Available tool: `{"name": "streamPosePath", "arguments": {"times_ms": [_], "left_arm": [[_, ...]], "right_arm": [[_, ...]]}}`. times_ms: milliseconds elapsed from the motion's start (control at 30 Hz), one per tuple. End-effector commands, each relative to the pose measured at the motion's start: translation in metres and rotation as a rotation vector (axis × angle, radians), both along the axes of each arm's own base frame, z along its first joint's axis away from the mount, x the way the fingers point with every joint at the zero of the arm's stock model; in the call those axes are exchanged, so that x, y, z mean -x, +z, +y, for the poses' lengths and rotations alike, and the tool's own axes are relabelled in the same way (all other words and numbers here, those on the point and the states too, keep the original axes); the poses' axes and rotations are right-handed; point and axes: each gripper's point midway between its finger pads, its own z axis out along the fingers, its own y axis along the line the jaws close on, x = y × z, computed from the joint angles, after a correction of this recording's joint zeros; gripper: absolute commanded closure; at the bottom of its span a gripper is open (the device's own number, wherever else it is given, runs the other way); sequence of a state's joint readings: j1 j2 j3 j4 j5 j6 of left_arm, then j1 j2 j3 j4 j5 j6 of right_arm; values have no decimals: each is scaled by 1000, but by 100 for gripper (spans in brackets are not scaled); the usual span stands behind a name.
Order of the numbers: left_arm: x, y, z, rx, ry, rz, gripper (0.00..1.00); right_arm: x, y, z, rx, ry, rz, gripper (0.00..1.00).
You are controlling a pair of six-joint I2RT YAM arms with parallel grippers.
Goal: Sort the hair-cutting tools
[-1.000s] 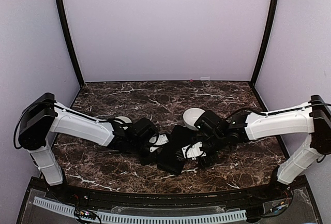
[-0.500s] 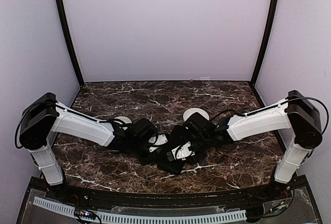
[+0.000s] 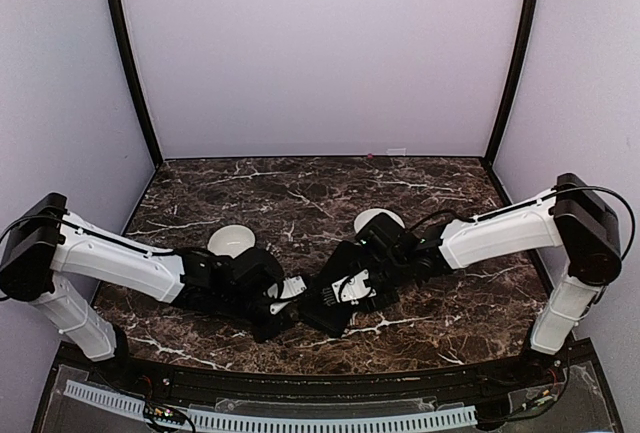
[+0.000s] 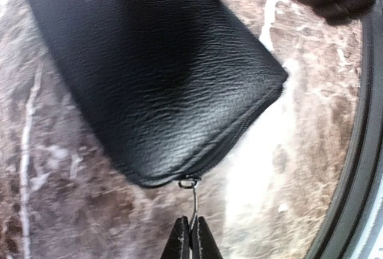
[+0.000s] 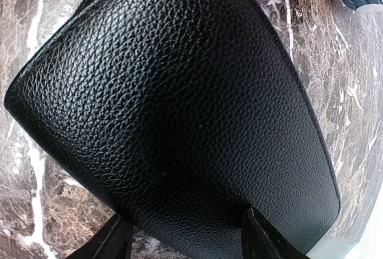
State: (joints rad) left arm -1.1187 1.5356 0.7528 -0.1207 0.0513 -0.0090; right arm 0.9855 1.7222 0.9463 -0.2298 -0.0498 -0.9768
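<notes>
No hair-cutting tools show in any view. A flat black case (image 3: 333,305) lies on the marble table between the arms. My left gripper (image 3: 283,310) is shut on the thin metal zipper pull (image 4: 194,202) at the case's corner (image 4: 179,175); its tips (image 4: 191,238) pinch the wire. My right gripper (image 3: 352,286) sits on the case's middle. Its fingers (image 5: 257,238) stand wide apart.
One white bowl (image 3: 231,241) stands behind my left arm and another white bowl (image 3: 378,221) behind my right arm. The table's dark front rim (image 4: 359,151) runs close to the case's near corner.
My right gripper moved left onto the case and stayed there. My left arm drew back to the near left with the zipper pull, uncovering the left bowl. The case shifted slightly.
</notes>
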Motion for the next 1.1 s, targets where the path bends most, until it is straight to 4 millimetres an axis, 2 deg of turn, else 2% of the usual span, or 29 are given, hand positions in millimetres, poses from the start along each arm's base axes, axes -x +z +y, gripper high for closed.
{"name": "streamPosePath", "arguments": {"times_ms": [0,167,233,333,500,700,767,800,867,1067], "left_arm": [[35,-2,-27,65,-89,128,100],[24,1,-65,122,-91,114,100],[15,7,-72,143,-67,81,100],[1,18,-72,167,-14,15,100],[-20,27,-47,151,85,-97,100],[-56,19,8,-25,199,-188,100],[-68,15,27,-69,237,-203,100],[-73,15,33,-85,252,-212,100],[-80,16,41,-98,274,-227,100],[-91,19,36,-78,283,-226,100]], "right_arm": [[12,-31,-16,74,-60,129,39],[25,-31,-6,68,-73,179,42],[32,-32,-7,76,-86,182,43],[46,-30,-12,84,-92,188,44],[69,-13,-11,41,-75,242,43],[94,16,1,22,5,273,42],[89,26,2,6,-5,255,40],[81,39,1,-26,-15,226,40],[60,47,-6,-49,-63,197,38],[1,51,-36,-107,-222,222,33]]}}
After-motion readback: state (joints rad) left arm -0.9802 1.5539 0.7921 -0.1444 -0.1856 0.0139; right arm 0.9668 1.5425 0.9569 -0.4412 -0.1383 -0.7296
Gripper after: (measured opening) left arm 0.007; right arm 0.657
